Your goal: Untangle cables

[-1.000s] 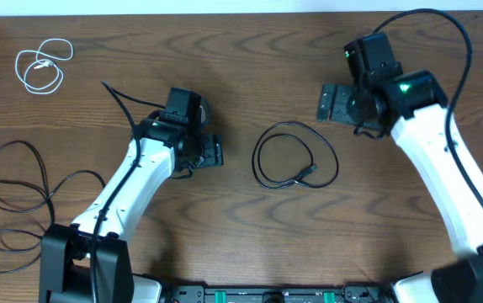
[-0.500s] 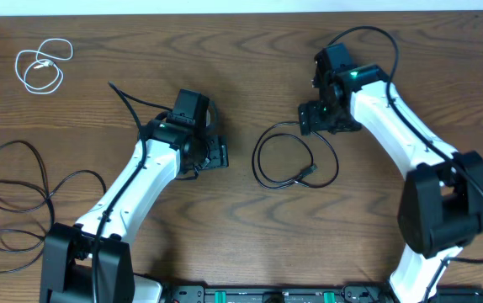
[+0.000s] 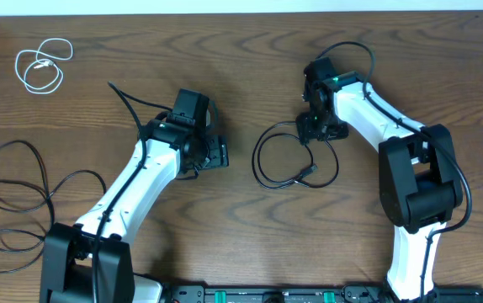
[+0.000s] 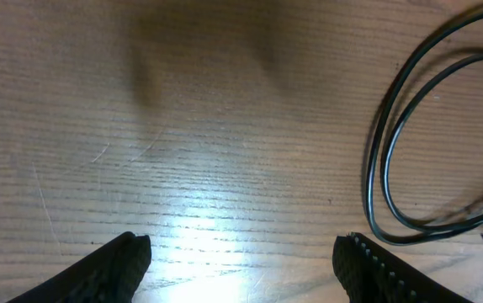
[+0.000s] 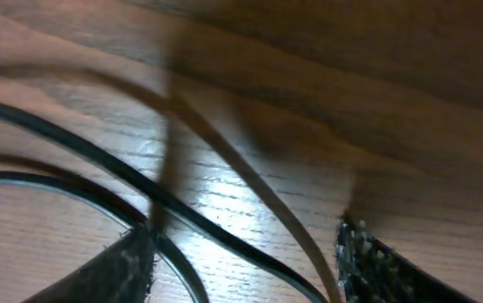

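Note:
Three cables lie apart on the wooden table. A short white cable is coiled at the far left. A long black cable sprawls along the left edge. A second black cable forms a loop in the middle. My right gripper is down over that loop's upper right side. In the right wrist view its jaws stand partly apart, with a black strand running between them untouched. My left gripper hovers open left of the loop. Its fingers frame bare wood, and the loop shows at the right.
The table's back edge runs along the top of the overhead view. The robot base sits at the front edge. The left arm's own thick wire arcs behind its wrist.
The right arm has swung from the back right down onto the middle loop's upper right side, its jaws narrowing. The left arm nudged slightly right, then stayed still.

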